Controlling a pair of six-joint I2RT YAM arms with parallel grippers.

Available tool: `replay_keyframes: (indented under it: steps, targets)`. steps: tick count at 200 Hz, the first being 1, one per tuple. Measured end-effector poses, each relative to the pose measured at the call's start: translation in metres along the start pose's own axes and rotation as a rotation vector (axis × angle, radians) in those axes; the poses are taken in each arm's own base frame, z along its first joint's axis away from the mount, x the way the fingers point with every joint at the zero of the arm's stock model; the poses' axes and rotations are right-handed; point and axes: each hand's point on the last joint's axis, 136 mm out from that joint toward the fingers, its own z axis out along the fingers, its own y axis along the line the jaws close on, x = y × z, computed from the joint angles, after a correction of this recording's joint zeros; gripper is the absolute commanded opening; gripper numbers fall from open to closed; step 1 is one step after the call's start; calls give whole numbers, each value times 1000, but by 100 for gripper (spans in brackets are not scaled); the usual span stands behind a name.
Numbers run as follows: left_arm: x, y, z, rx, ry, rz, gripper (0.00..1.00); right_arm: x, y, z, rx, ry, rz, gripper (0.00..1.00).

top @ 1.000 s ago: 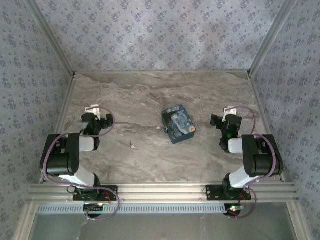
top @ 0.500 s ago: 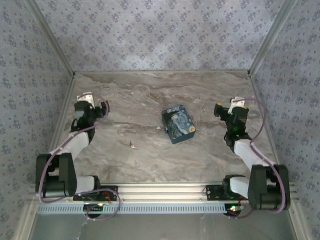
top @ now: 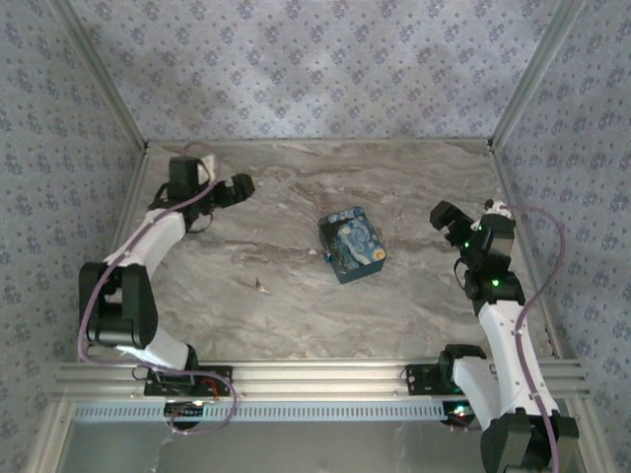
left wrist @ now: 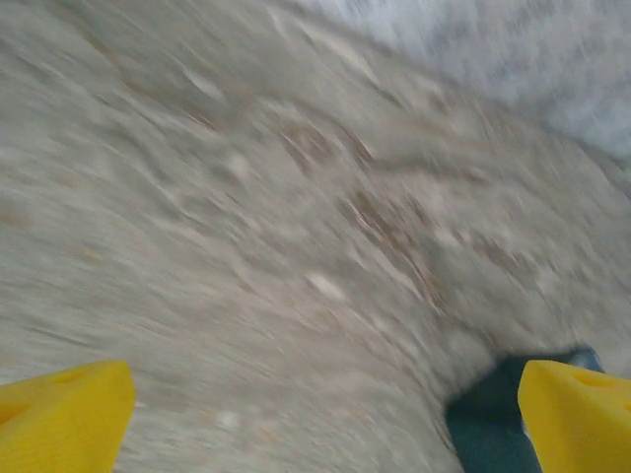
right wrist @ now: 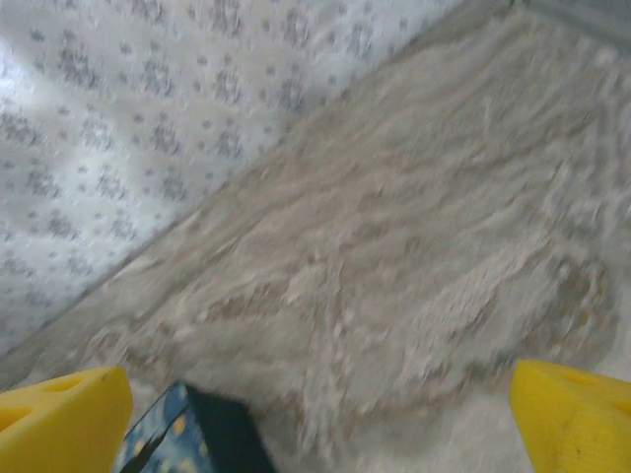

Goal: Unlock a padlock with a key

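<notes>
The blue-and-yellow swirl-painted box (top: 353,243) lies mid-table. A tiny blue bit at its near-left corner looks like the padlock (top: 326,258); its shackle is too small to make out. The key (top: 261,287) is a small pale speck on the marble, left of and nearer than the box. My left gripper (top: 241,187) hangs over the far left of the table, well away from both, and its yellow fingertips (left wrist: 61,414) stand wide apart with nothing between them. My right gripper (top: 441,216) is right of the box, open, with a box corner (right wrist: 187,434) at the lower left of its wrist view.
Patterned walls close in the marble table (top: 296,315) on three sides, with metal posts at the back corners. The left wrist view is blurred, with a dark teal shape (left wrist: 488,424) at its lower right. An aluminium rail (top: 315,374) runs along the near edge.
Both arms have unfolded from near their bases. The left gripper swung toward the back of the table and turned inward; the right arm stretched forward and up. Box and key have not moved.
</notes>
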Motion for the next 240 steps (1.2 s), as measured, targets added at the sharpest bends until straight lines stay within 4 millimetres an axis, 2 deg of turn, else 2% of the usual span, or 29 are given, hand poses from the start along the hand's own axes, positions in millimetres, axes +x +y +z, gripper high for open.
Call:
replay_keyframes:
  steps: [20,50,70,90,131,160,201,240]
  targets:
    - [15,-37,24,74,103,42,96,25,6,-5,-41,89,33,100]
    - [26,-90,53,173,195,123,90,68,11,-13,-94,228,81,99]
    - [40,-116,73,228,261,156,90,97,13,-18,-117,310,98,98]
    - [57,-133,94,264,335,172,88,122,16,-22,-136,380,104,96]
    - [88,-150,132,293,463,190,86,164,19,-27,-150,494,110,96]
    - [106,-160,146,315,533,198,81,188,16,-29,-140,545,118,96]
    - [129,-170,142,344,590,213,79,199,18,-23,-131,566,127,95]
    - [160,-149,123,319,645,177,79,207,20,-12,-114,590,132,89]
